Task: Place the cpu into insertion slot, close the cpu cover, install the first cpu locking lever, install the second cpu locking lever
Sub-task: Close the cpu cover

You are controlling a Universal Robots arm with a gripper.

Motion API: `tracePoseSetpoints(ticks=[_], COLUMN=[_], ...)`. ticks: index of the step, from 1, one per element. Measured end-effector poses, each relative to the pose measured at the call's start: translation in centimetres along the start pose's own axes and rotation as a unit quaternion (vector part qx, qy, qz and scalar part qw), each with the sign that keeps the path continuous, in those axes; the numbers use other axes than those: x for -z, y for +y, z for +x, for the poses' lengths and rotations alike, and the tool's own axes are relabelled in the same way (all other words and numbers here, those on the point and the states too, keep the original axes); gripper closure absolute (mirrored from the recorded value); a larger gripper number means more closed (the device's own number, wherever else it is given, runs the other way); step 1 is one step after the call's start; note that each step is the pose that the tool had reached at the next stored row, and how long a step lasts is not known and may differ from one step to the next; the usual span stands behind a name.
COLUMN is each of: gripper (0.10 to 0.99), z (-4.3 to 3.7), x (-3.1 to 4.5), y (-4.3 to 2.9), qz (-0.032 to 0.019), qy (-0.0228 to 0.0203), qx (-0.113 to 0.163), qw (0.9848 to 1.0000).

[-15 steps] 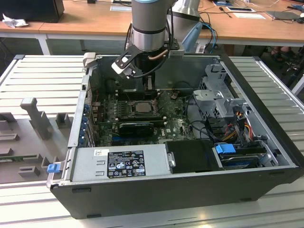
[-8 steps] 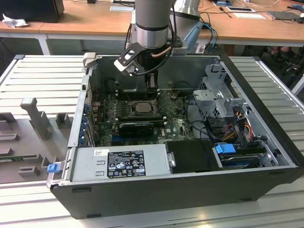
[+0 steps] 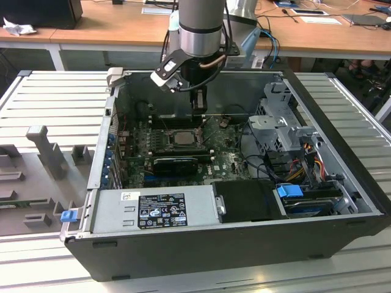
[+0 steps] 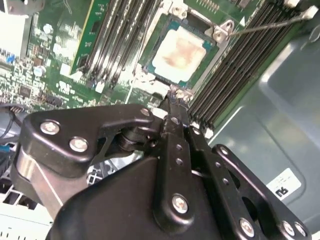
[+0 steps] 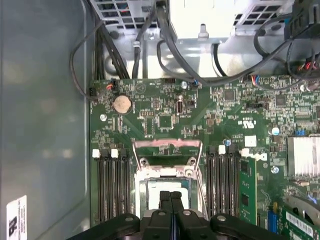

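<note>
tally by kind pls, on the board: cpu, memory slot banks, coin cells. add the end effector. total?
cpu: 1
memory slot banks: 2, one on each side of the socket
coin cell: 1
end effector: 1
Total: 5

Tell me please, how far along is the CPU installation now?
Done: the cpu sits in the insertion slot. In hand: the shut gripper, holding nothing, is at the slot's edge. Left: the cpu cover looks raised, and one locking lever sticks out unlatched.
</note>
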State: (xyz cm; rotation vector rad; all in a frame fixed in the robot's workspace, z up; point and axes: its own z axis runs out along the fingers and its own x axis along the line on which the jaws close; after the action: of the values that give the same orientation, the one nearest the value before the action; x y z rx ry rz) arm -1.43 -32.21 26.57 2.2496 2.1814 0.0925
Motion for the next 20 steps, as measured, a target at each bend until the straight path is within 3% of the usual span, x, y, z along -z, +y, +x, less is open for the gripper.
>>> tracePoseSetpoints(ticks=[3, 6, 7, 8, 16, 20], gripper=[0.980, 0.980, 0.980, 0.980, 0.980, 0.980], z=[0.03, 0.07, 0.10, 0.11, 0.12, 0.16], x=[0.27, 0.22, 0.16, 0.13, 0.08, 0.01], y=[0.56, 2.00, 2.92, 3.17, 3.63, 4.94], qz=[-0.0001, 0.0006, 0.0011, 0.0012, 0.0011, 0.0034], qy=[0.0002, 0.0000, 0.0000, 0.0001, 0.0002, 0.0001], qx=[0.000, 0.000, 0.001, 0.003, 0.003, 0.003], qw=[1.0000, 1.0000, 1.0000, 1.0000, 1.0000, 1.0000])
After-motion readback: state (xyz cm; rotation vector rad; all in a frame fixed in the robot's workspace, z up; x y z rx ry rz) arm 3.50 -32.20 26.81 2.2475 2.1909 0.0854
